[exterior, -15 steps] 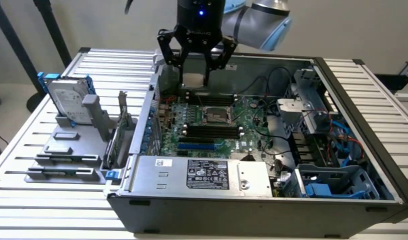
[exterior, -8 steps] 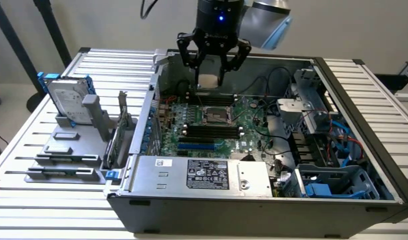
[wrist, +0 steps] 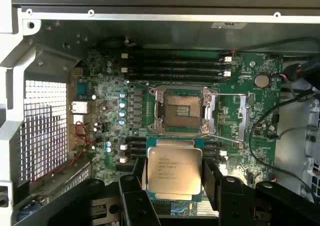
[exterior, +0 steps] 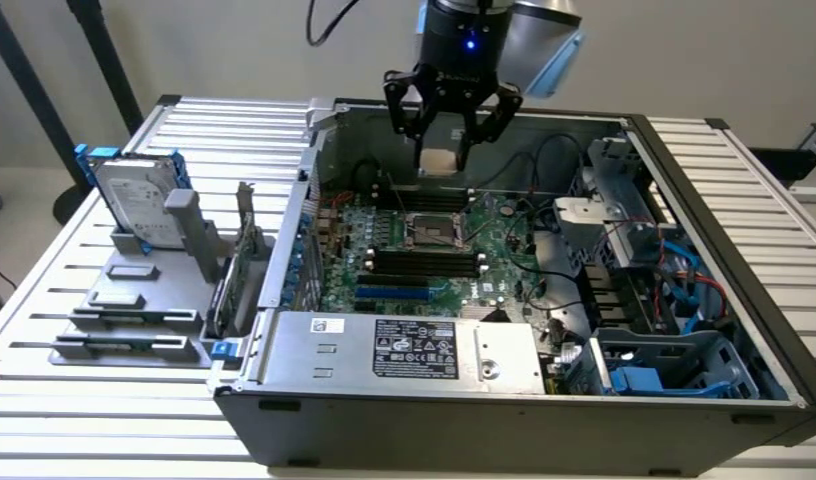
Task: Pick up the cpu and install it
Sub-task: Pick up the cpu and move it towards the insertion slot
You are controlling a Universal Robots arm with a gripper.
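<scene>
The gripper [exterior: 446, 142] pinches the cpu [wrist: 173, 171] between its black fingers [wrist: 214, 183]. The arm [exterior: 468, 35] points straight down at the top middle of the exterior view. The cpu hangs over the green board [exterior: 502, 270] in the open computer case [exterior: 728, 200], near the socket [wrist: 183, 111], not in it.

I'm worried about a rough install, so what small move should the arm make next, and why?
Probably lower the gripper slowly toward the empty socket: it holds the cpu well above the motherboard.
</scene>
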